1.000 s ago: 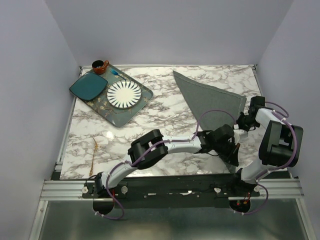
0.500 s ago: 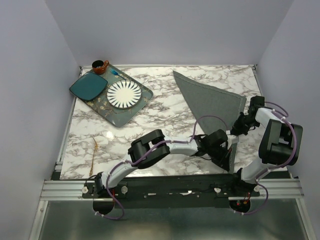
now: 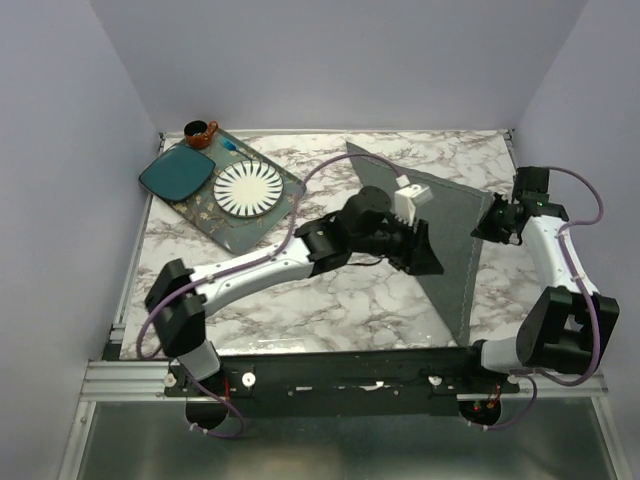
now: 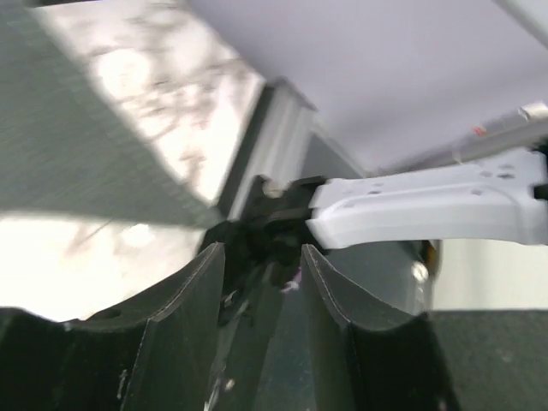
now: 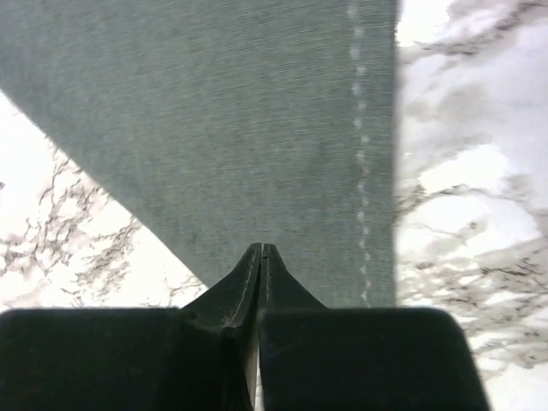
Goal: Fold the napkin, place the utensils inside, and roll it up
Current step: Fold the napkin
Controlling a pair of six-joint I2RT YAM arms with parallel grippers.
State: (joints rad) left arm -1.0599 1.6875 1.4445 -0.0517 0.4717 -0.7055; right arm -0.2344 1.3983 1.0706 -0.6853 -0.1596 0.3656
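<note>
The napkin [image 3: 455, 235] lies flat on the marble as a dark grey triangle, its long point reaching toward the front edge. My left gripper [image 3: 430, 258] hovers over the napkin's left edge, open with nothing between its fingers [image 4: 261, 248]. In the left wrist view the napkin [image 4: 68, 128] shows at upper left. My right gripper [image 3: 482, 228] sits at the napkin's right corner. Its jaws [image 5: 259, 247] are pressed almost together, tips over the napkin [image 5: 214, 103] near the stitched hem. I cannot tell whether they pinch cloth. A blue utensil shows on the tray.
A patterned tray [image 3: 235, 238] at the back left carries a teal square plate [image 3: 177, 173], a white ribbed plate [image 3: 248, 190] and a brown cup [image 3: 200, 133]. The left arm [image 3: 260, 268] spans the table's middle. Walls close in on three sides.
The left arm swung from the front edge back to the napkin's middle and its gripper opened. The napkin still lies flat. The right gripper moved back to the right corner.
</note>
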